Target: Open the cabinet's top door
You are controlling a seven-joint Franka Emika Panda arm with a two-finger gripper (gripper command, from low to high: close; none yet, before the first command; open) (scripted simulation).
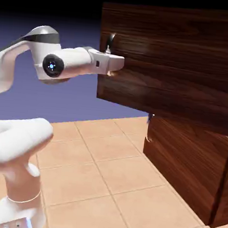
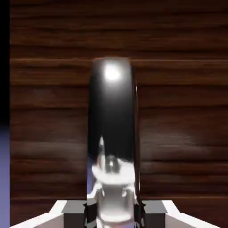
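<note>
The cabinet [image 1: 190,157] fills the right of the frame. Its top door [image 1: 175,63] is swung out toward upper centre, well ajar. The gripper [image 1: 116,62] is clamped shut on the curved silver handle [image 2: 111,129] at the door's left edge. To finish well, I'd keep that pinch firm and follow the door's arc rather than pull straight. Tiled floor at left centre lies open for the swing.

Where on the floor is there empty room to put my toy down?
The tiled floor is bare between the robot's base and the cabinet. Up by the top door it is crowded: the fingers are at its handle.
</note>
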